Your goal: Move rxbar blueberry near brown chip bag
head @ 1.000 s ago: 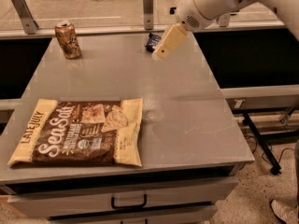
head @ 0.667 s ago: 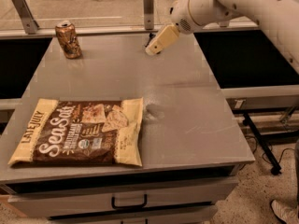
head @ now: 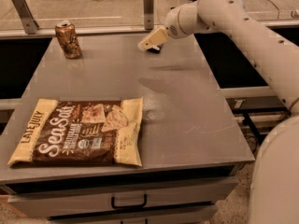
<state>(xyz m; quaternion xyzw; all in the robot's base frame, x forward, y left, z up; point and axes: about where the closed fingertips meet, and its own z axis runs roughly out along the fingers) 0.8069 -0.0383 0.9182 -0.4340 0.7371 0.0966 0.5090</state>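
Observation:
The brown chip bag lies flat at the front left of the grey table, with white "Sea Salt" lettering and cream-yellow ends. The rxbar blueberry shows only as a small dark sliver at the table's far edge, mostly hidden behind my gripper. My gripper hangs just in front of and over the bar at the far middle of the table, pointing down-left. It is far from the chip bag. I cannot tell whether it touches the bar.
A dented bronze drink can stands upright at the far left corner. My white arm reaches in from the right, above the table's right side. A metal rail runs behind the table. A drawer with a handle sits below the front edge.
My arm has swung left and the gripper has moved left and slightly down, now covering most of the dark bar. The chip bag and can have not moved.

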